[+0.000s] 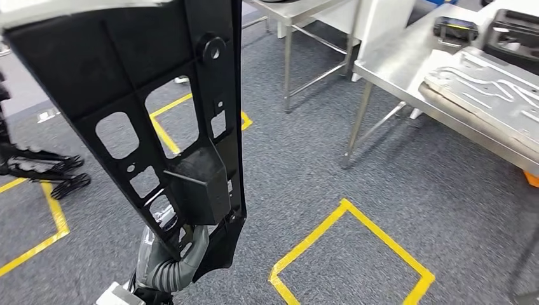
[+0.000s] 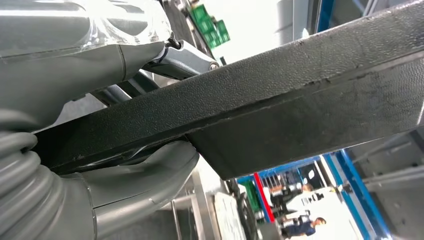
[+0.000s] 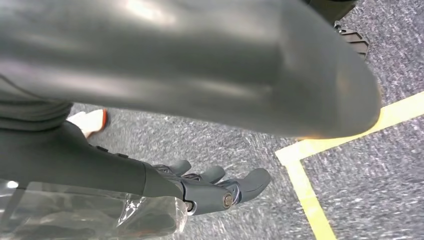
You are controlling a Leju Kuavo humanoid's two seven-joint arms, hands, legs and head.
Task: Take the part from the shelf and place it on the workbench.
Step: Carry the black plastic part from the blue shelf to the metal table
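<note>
The left hand (image 1: 181, 254) came in at the bottom of the head view, left of centre, and gripped the lower end of the part (image 1: 159, 95), a long black plastic panel with cut-out windows and a boxy lump near its foot. The panel stood up from the hand and leaned toward the upper left of the frame, its wide top reaching the top edge and its right edge running almost straight up the middle-left. In the left wrist view the thumb (image 2: 145, 185) lay under the panel's textured edge (image 2: 280, 85) and a darker finger (image 2: 185, 60) pressed on the other side, so the hand was clamped on it.

The workbench (image 1: 394, 60), a steel table, sat at the upper right of the head view, well apart from the panel. A grey moulded panel (image 1: 489, 95) and a black tray (image 1: 454, 28) lay on its top. Its near edge ran down toward the right border, with thin legs below. Between panel and bench lay open grey carpet (image 1: 305, 178) marked with yellow tape (image 1: 346, 206): a square outline at the lower centre and more lines at the left.

The right hand (image 3: 215, 187) hung over the carpet beside a tape corner (image 3: 300, 155), fingers loosely apart, holding nothing.
</note>
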